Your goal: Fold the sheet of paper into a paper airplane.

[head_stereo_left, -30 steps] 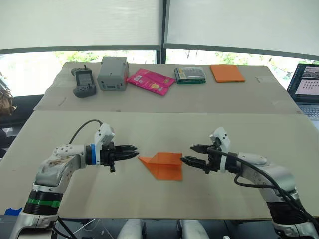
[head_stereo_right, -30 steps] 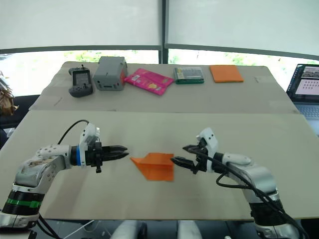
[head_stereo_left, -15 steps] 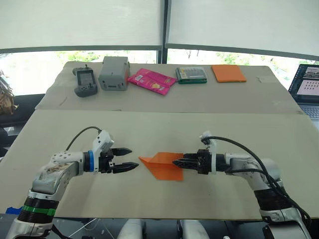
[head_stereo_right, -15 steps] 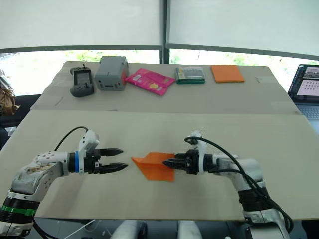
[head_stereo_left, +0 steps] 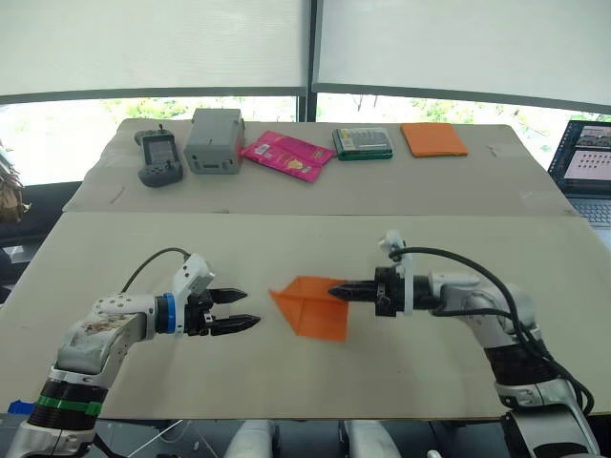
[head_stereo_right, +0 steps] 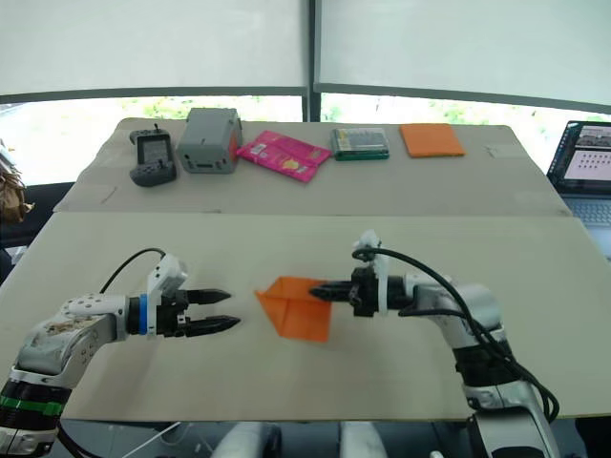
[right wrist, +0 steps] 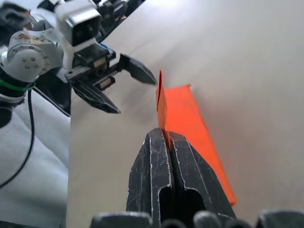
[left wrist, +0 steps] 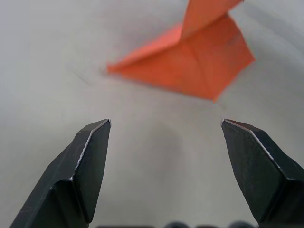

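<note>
The sheet of paper [head_stereo_left: 312,305], bright orange and partly folded into a pointed shape, lies on the near table [head_stereo_left: 401,248], about midway between my two grippers. My right gripper [head_stereo_left: 334,290] has its fingers [right wrist: 161,161] clenched on an upright flap at the paper's right edge; the flap stands on end between the two black fingers, and the rest of the sheet lies flat or nearly so beneath it. The paper's point faces my left gripper [head_stereo_left: 250,309]. That gripper is released, its fingers [left wrist: 90,156] spread wide, near the paper's point but apart from it, with bare tabletop between.

Bare tabletop surrounds the paper on every side: toward the near edge, toward the seam with the far table [head_stereo_left: 315,196], and behind each gripper.

On the far table, well beyond the paper, a row of things stands: a handheld controller [head_stereo_left: 158,157] and a grey box [head_stereo_left: 216,141] beyond the paper's left side, a pink packet [head_stereo_left: 288,156] about straight beyond it, a flat green-edged case [head_stereo_left: 364,143] and a thicker orange pad [head_stereo_left: 434,139] beyond its right side. A laptop [head_stereo_left: 584,172] sits far off past the paper's right side.
</note>
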Robot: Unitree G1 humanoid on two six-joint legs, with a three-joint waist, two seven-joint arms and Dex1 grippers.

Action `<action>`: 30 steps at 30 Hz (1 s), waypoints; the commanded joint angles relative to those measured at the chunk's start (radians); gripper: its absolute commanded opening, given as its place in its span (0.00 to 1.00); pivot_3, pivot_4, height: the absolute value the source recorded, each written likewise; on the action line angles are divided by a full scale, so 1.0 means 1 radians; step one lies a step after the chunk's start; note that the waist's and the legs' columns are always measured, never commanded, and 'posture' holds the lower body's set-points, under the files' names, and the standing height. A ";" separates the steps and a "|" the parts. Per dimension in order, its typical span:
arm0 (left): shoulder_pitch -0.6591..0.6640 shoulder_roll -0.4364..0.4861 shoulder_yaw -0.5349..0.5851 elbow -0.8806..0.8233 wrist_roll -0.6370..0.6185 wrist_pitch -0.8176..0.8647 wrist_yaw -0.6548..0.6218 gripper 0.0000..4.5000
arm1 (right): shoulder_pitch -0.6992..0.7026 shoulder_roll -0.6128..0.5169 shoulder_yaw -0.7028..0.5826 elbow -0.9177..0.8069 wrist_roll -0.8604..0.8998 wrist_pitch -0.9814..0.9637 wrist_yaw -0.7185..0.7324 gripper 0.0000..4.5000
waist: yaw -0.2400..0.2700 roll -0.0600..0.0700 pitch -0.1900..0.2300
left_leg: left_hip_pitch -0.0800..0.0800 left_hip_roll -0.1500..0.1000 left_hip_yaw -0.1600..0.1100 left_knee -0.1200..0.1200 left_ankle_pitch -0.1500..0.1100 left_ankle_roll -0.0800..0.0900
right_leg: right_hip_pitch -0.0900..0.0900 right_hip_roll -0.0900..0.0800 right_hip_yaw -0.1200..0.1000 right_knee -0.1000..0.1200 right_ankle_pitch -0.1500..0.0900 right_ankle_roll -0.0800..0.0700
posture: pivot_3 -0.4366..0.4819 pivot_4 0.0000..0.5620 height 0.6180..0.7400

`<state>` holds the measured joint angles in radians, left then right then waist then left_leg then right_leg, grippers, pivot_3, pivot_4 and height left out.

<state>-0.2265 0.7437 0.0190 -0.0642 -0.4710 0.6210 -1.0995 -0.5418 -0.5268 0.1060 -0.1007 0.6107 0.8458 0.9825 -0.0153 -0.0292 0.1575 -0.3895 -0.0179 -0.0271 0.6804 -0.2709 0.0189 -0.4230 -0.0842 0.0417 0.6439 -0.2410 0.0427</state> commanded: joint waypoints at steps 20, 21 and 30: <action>-0.181 -0.008 -0.005 0.224 0.072 -0.136 -0.038 0.87 | -0.035 -0.142 0.309 0.447 -1.583 -1.933 -0.927 0.01 | -0.004 -0.001 0.001 | 0.000 -0.004 0.004 0.000 0.003 -0.005 | -0.004 -0.002 -0.001 0.004 0.000 0.000 | 0.48 0.27 1.00; -0.190 -0.010 -0.008 0.229 0.074 -0.137 -0.042 0.87 | -0.032 -0.149 0.324 0.462 -1.616 -1.944 -0.965 0.01 | -0.005 -0.001 0.001 | 0.001 -0.003 0.004 0.000 0.003 -0.005 | -0.003 -0.001 -0.001 0.004 0.000 -0.001 | 0.48 0.27 1.00; -0.185 -0.028 -0.022 0.212 0.070 -0.126 -0.057 0.87 | -0.041 -0.246 0.327 0.491 -1.548 -1.994 -1.001 0.68 | -0.011 -0.001 0.001 | 0.001 -0.002 0.004 0.000 0.003 -0.004 | -0.001 -0.001 0.000 0.003 0.000 -0.001 | 0.48 0.27 1.00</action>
<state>-0.4113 0.7152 -0.0081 0.1729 -0.3938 0.5008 -1.1474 -0.5736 -0.7430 0.4505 0.4119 -0.9844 -1.1217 -0.0377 -0.0263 -0.0298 0.1583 -0.3880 -0.0202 -0.0232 0.6802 -0.2683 0.0148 -0.4237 -0.0855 0.0416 0.6468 -0.2407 0.0418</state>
